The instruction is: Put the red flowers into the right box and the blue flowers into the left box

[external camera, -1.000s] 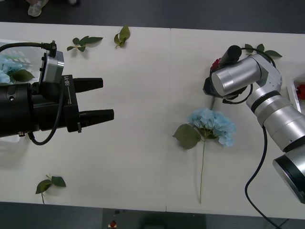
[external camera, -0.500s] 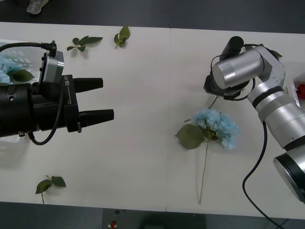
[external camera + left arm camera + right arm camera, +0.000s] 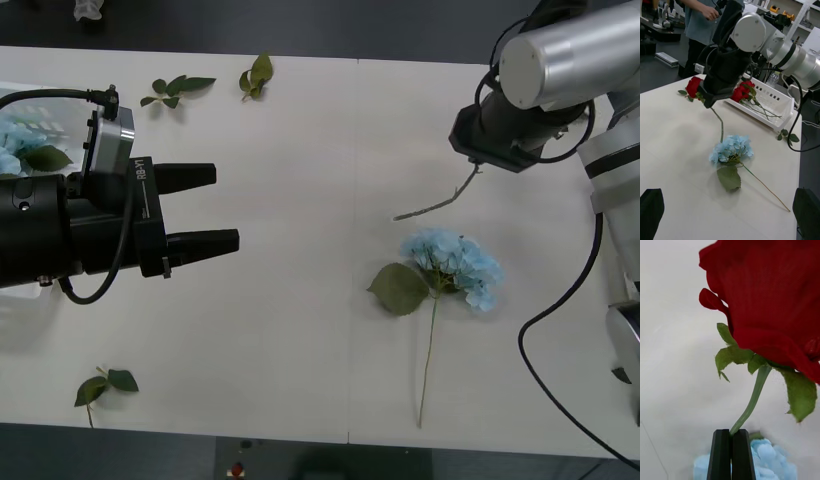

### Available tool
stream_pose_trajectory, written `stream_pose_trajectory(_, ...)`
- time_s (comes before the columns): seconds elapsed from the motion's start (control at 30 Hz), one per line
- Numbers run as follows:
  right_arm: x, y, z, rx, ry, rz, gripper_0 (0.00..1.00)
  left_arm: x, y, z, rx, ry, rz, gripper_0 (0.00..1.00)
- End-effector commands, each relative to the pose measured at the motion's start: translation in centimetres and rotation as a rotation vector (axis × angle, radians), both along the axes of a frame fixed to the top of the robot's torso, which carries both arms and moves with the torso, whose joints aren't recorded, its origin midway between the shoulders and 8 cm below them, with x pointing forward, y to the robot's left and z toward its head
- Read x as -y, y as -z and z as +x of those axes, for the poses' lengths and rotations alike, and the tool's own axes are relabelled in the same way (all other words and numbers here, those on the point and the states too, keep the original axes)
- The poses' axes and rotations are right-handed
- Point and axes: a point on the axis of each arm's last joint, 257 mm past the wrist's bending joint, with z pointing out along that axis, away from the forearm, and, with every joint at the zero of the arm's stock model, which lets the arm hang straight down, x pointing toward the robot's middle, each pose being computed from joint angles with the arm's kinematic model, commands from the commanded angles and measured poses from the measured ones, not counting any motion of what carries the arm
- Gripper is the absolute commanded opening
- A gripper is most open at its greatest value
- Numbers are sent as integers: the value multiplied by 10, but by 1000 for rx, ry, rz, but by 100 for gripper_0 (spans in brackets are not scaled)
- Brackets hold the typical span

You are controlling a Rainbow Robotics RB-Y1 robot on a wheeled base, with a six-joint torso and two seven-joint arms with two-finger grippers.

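A red artificial rose (image 3: 767,303) on a thin green stem is what I have in the right gripper (image 3: 731,435): in the right wrist view its two black fingers are pressed together on the stem, with the bloom above them. In the front view that gripper (image 3: 478,162) hangs at the upper right over the white table (image 3: 300,250), and the stem's free end (image 3: 432,205) trails down toward the centre of the frame. In the left wrist view I see the held rose (image 3: 693,86) at the left side of the arm, lifted off the table.

Just below the stem's tip lies a pale-blue fluffy hydrangea head (image 3: 452,264) with one big green leaf (image 3: 398,288), its long stem pointing to the lower edge.

The left gripper (image 3: 205,208) sits at the left of the front view, black fingers spread apart and holding nothing.

The shallow white plastic tray (image 3: 769,107) appears at centre right of the left wrist view, with more red roses (image 3: 743,90) lying in it. At the far left edge of the front view I see more blue hydrangeas (image 3: 18,140).
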Motion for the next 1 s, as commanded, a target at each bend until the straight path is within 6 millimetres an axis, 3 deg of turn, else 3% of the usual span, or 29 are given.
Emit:
stream_pose_trajectory(0.03, 20, -64, -5, 63, 9, 6, 0, 2, -12, -7, 96, 30, 45, 100)
stream_pose_trajectory(0.27, 79, -96, -42, -8, -39, -36, 0, 2, -12, -7, 96, 30, 45, 100)
stream_pose_trajectory(0.37, 113, -115, -46, 22, -70, -68, 0, 2, -12, -7, 96, 30, 45, 100)
stream_pose_trajectory(0.53, 169, -127, -60, 53, -124, -126, 0, 2, -12, -7, 96, 30, 45, 100)
stream_pose_trajectory(0.8, 253, -115, -102, 32, -200, -226, 0, 2, -12, -7, 96, 30, 45, 100)
stream_pose_trajectory(1.0, 303, -85, -142, -49, -260, -313, 0, 2, -12, -7, 96, 30, 45, 100)
